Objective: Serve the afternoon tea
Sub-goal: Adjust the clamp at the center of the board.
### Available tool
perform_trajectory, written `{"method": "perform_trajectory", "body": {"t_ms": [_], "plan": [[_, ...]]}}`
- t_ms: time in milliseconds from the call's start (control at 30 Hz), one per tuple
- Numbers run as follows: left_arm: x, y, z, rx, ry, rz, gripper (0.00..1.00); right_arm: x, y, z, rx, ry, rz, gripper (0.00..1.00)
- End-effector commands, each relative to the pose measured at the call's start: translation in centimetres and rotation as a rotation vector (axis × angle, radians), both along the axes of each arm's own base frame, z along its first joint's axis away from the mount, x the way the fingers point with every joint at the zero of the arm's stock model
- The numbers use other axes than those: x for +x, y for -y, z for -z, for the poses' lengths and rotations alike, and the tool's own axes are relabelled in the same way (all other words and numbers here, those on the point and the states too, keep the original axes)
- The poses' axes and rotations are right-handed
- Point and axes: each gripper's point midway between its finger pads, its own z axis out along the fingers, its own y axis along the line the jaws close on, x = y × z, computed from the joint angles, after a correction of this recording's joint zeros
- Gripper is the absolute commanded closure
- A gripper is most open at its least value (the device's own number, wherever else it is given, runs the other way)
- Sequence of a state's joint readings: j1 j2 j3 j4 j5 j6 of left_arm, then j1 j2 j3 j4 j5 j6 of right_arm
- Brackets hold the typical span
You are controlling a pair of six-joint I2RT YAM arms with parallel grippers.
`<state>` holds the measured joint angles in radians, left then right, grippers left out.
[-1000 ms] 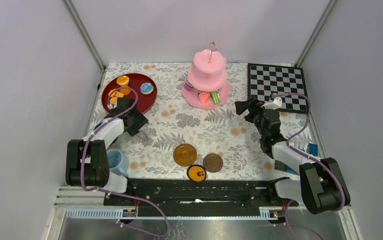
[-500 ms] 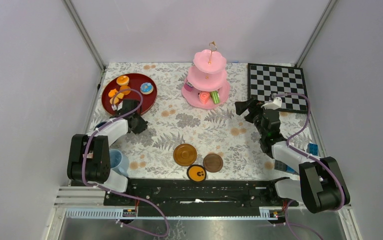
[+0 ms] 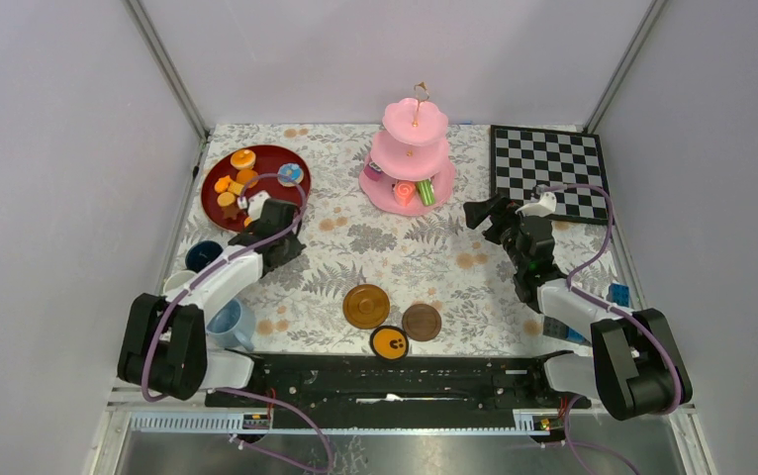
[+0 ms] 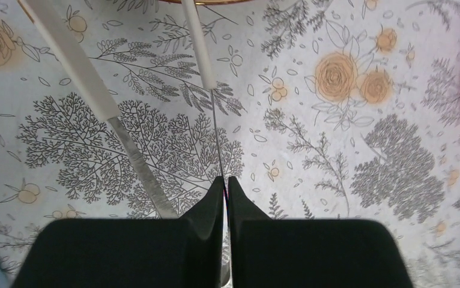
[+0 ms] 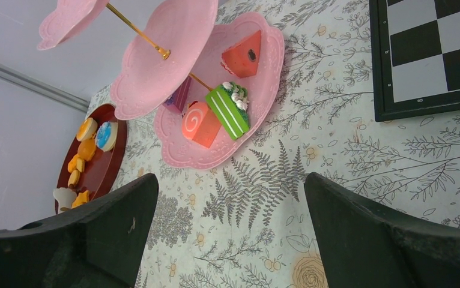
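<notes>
The left gripper (image 4: 224, 183) has snapped shut on thin metal tongs with white ends and swung rightward off the near rim of the red tray (image 3: 268, 156), uncovering a dark-blue cup (image 3: 202, 255) and a white cup (image 3: 179, 282). Its fingertips now press together above bare flowered cloth, left of and nearer than the pink cake stand (image 3: 410, 158). The right gripper (image 5: 230, 180) hangs with its jaws spread wide and empty, just right of the stand, facing its bottom tier, where a green slice (image 5: 229, 111), a pink roll (image 5: 199, 123), an orange wedge (image 5: 242, 54) and a purple piece (image 5: 178, 96) sit. Two brown saucers (image 3: 365, 305) lie well nearer than the stand, a light-blue cup (image 3: 229, 322) far to its near left, and the chessboard (image 3: 548, 168) to its right.
</notes>
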<state>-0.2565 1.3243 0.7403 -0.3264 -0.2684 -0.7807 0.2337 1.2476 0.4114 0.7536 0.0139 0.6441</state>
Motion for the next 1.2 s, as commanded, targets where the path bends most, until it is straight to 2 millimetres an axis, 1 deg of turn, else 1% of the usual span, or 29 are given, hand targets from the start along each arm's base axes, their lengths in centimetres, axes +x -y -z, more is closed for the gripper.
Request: {"method": "perform_trajectory", "body": {"t_ms": [0,100,233,333,433,500,633,700,800,900,967,1067,1133,1167], "plan": [[2.2,0.7,-4.1,0.149,0.118,0.083,1.0,0.6,0.1,-1.7,-0.002,0.059,-0.001,0.02],[2.6,1.7,-4.5,0.187,0.12,0.152,1.0,0.7,0.0,-1.6,-0.001,0.056,-0.007,0.02],[3.5,2.2,-4.7,0.251,0.088,0.259,1.0,0.7,0.0,-1.5,-0.001,0.053,-0.005,0.02],[4.1,1.6,-5.2,0.342,0.029,0.306,1.0,0.6,0.1,-1.6,-0.003,0.056,-0.001,0.02],[4.5,0.9,-6.3,0.394,0.027,0.308,1.0,0.7,0.1,-1.5,-0.003,0.055,-0.002,0.02],[4.2,0.9,-6.7,0.383,0.044,0.301,1.0,0.7,0.0,-1.4,-0.001,0.052,-0.006,0.02],[3.0,0.7,-6.0,0.342,0.036,0.264,1.0,0.8,-0.1,-1.4,0.001,0.048,-0.006,0.02],[2.4,0.4,-6.1,0.329,0.038,0.221,1.0,0.8,0.0,-1.3,-0.001,0.047,-0.005,0.02],[2.1,0.1,-7.2,0.321,0.077,0.201,1.0,0.8,0.0,-1.3,0.002,0.048,-0.004,0.02],[2.5,0.0,-9.1,0.331,0.146,0.213,1.0,0.8,0.0,-1.3,0.005,0.047,-0.004,0.02],[3.2,0.2,-10.3,0.35,0.183,0.241,1.0,0.8,-0.1,-1.3,0.004,0.046,-0.005,0.02],[4.6,0.8,-12.0,0.381,0.195,0.295,1.0,0.8,0.0,-1.3,0.004,0.047,-0.004,0.02],[5.7,1.3,-12.5,0.398,0.181,0.335,1.0,0.7,0.0,-1.4,0.004,0.05,-0.005,0.02],[6.3,1.6,-12.5,0.398,0.164,0.355,1.0,0.7,0.0,-1.4,0.004,0.05,-0.004,0.02]]}}
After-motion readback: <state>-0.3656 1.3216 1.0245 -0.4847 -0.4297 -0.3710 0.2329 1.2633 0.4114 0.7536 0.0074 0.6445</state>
